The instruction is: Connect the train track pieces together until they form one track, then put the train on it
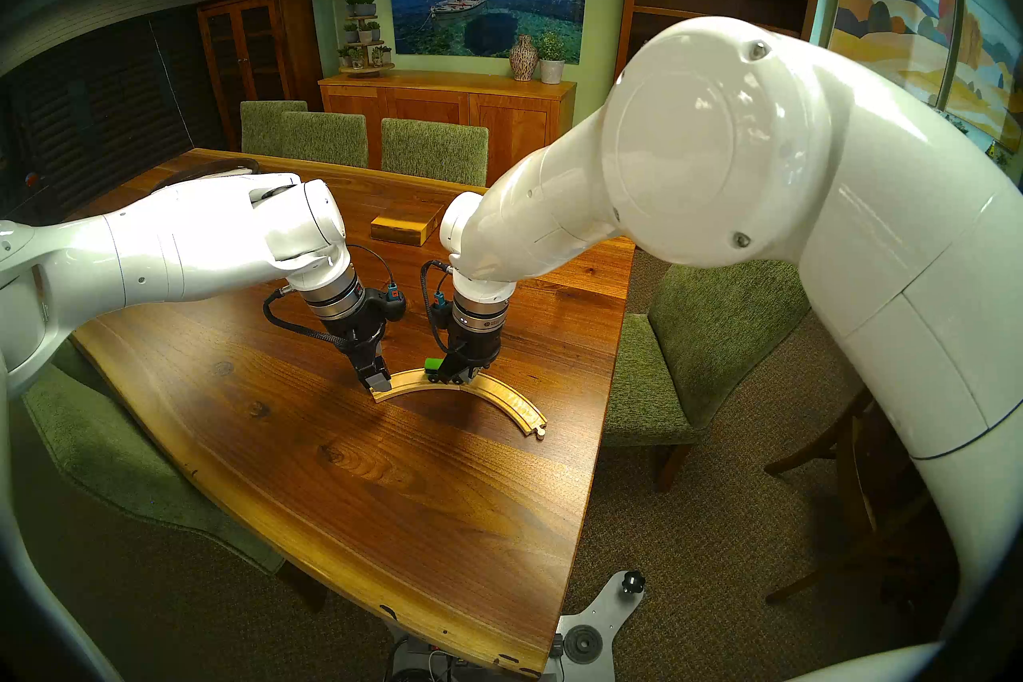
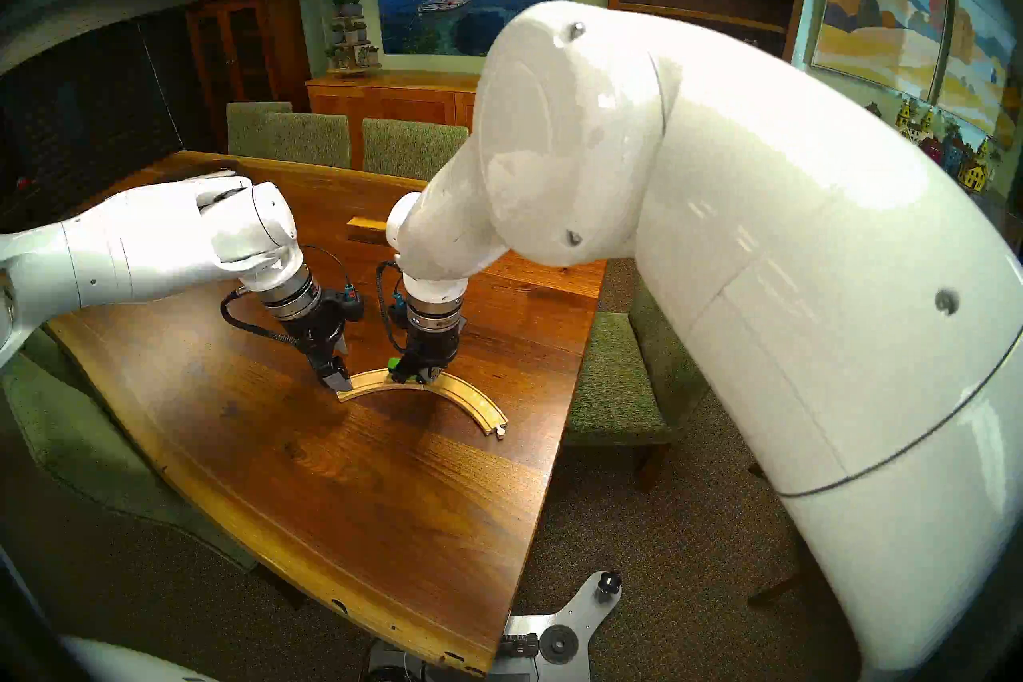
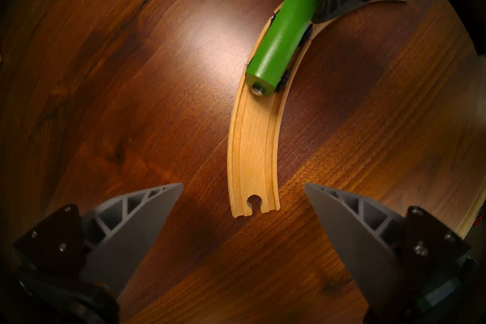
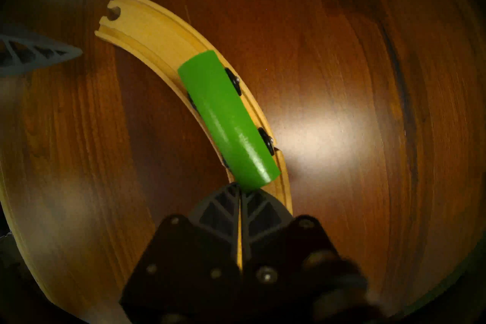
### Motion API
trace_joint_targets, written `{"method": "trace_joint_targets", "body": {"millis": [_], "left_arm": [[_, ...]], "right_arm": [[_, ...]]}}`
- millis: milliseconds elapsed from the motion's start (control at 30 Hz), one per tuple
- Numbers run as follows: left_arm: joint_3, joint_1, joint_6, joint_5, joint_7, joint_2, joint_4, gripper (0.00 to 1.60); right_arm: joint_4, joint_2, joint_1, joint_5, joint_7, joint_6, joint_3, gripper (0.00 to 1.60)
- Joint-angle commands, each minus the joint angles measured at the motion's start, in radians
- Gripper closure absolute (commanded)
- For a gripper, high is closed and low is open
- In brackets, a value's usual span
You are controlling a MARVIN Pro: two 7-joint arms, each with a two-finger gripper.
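The two train track pieces lie joined as one pale arc, the track (image 1: 515,401) (image 2: 470,396) (image 3: 252,157) (image 4: 147,29), on the wooden table. The green train (image 1: 433,364) (image 2: 394,364) (image 3: 281,39) (image 4: 226,118) stands on the track near the seam, slightly askew to the curve. My right gripper (image 1: 462,376) (image 2: 423,375) (image 4: 239,188) is shut with nothing between its fingers, and its tips touch the train's rear end. My left gripper (image 1: 376,379) (image 2: 337,379) (image 3: 244,184) is open, its fingers either side of the track's socket end.
A rectangular wooden box (image 1: 399,227) lies farther back on the table (image 1: 332,470). The track's peg end (image 1: 540,434) is near the table's right edge. Green chairs (image 1: 686,360) stand around the table.
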Motion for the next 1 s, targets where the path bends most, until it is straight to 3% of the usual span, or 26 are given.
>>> {"method": "trace_joint_targets", "body": {"millis": [0,367,400,533,967], "left_arm": [[-0.024,-0.035,0.001,-0.002,-0.001,0.000,0.002,0.00],[-0.024,-0.034,0.000,-0.002,0.000,0.000,0.002,0.00],[-0.024,-0.034,0.000,-0.002,0.000,0.000,0.002,0.00],[-0.024,-0.033,0.000,-0.001,0.000,0.000,0.002,0.00],[-0.024,-0.032,-0.001,-0.001,0.001,0.000,0.002,0.00]], "right_arm": [[0.002,0.006,0.052,-0.010,0.010,0.003,0.000,1.60],[-0.161,0.036,0.179,-0.003,0.006,0.040,-0.009,1.60],[-0.127,0.047,0.146,-0.017,0.004,0.057,-0.003,1.60],[-0.196,0.051,0.208,-0.013,0.003,0.051,-0.003,1.60],[-0.269,0.114,0.286,-0.045,-0.011,0.080,0.026,1.60]]}}
